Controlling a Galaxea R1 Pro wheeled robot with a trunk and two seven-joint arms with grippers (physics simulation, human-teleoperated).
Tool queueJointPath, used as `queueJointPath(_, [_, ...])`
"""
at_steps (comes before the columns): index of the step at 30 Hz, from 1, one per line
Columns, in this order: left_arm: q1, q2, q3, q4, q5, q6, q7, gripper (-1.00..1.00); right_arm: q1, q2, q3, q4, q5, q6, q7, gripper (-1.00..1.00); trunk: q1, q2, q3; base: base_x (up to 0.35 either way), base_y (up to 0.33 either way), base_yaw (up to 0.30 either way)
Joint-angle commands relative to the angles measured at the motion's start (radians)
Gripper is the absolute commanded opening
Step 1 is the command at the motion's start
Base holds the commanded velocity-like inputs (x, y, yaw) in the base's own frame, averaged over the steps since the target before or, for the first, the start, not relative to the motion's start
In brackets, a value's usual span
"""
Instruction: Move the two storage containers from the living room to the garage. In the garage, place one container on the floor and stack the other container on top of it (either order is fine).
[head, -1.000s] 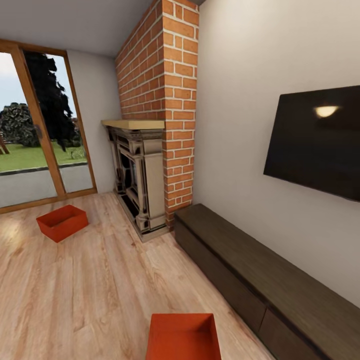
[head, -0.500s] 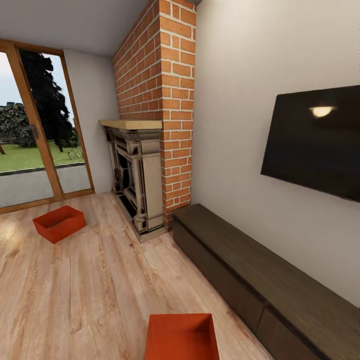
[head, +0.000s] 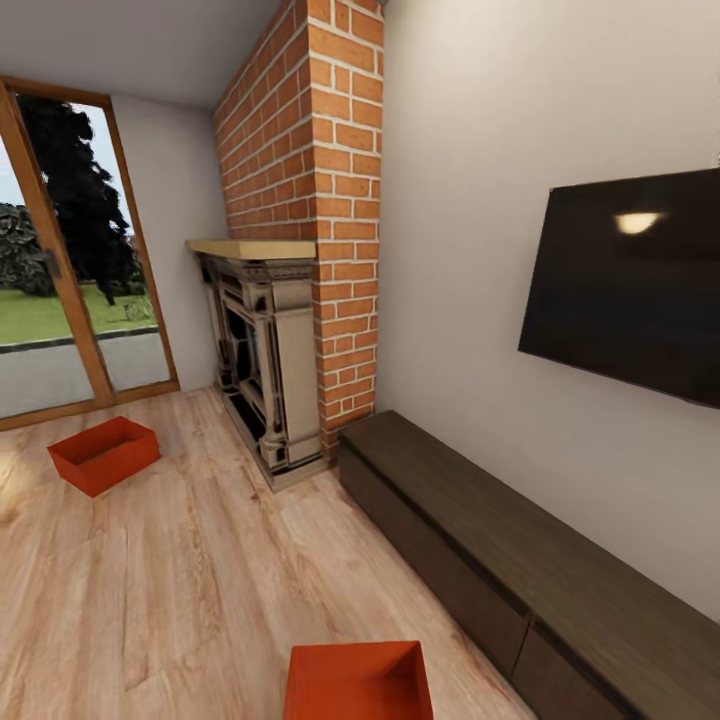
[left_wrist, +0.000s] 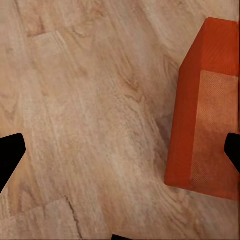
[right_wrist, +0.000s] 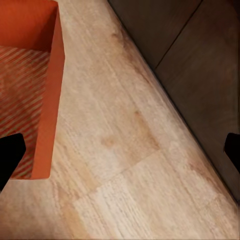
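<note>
Closest to the robot, an orange-red open-top storage bin (head: 358, 682) sat on the light wood plank floor (head: 180, 560) of the living room, right at the lower edge of the head view. It stood just beside the long, low, dark brown wooden cabinet (head: 520, 560), with a strip of bare floor between them. The left gripper (left_wrist: 120, 150) hung above the floor with its two black fingertips (left_wrist: 9, 155) spread wide apart and nothing held between them; the near bin (left_wrist: 205, 110) lay below one side of it. The right gripper (right_wrist: 120, 152) hung the same way, with its black fingertips (right_wrist: 9, 155) far apart and empty, over the strip of floor between the near bin (right_wrist: 27, 85) and the dark cabinet (right_wrist: 195, 55). Above the cabinet, a big flat black screen (head: 625, 285) was fixed on the plain white wall (head: 470, 180). Farther off, past the end of the cabinet, stood a grey stone fireplace (head: 262, 370) with a pale wood shelf on top, set against a tall red brick chimney (head: 310, 170). Well apart from the near bin, a second orange-red open-top storage bin (head: 103, 455) rested on the wood floor. It sat near a tall glass door with a wooden frame (head: 60, 290). Through the glass, green grass and dark trees showed outside.
</note>
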Motion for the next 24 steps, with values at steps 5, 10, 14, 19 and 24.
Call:
queueJointPath(5, [-0.001, 0.000, -0.002, 0.001, 0.010, -0.003, -0.003, 1.00, 0.000, 0.000, 0.001, 0.001, 0.011, -0.002, -0.007, 1.00, 0.001, 0.000, -0.001, 0.159, 0.000, -0.070])
queueJointPath(10, [-0.001, 0.000, -0.002, 0.001, 0.010, -0.003, -0.003, 1.00, -0.001, 0.000, 0.001, 0.001, 0.011, -0.002, -0.007, 1.00, 0.001, 0.000, -0.001, 0.022, 0.000, -0.010])
queueJointPath(14, [-0.001, 0.000, -0.002, 0.001, 0.010, -0.003, -0.003, 1.00, -0.001, 0.000, 0.001, 0.001, 0.011, -0.002, -0.007, 1.00, 0.001, 0.000, -0.001, 0.001, 0.000, -0.001])
queueJointPath(19, [-0.001, 0.000, -0.002, 0.001, 0.011, -0.003, -0.003, 1.00, -0.001, 0.000, 0.001, 0.001, 0.011, -0.002, -0.007, 1.00, 0.001, 0.000, -0.001, 0.023, -0.119, 0.000])
queueJointPath(24, [-0.001, 0.001, -0.002, 0.001, 0.010, -0.003, -0.003, 1.00, -0.001, 0.000, 0.001, 0.001, 0.011, -0.003, -0.007, 1.00, 0.001, 0.000, -0.001, 0.008, -0.032, 0.000])
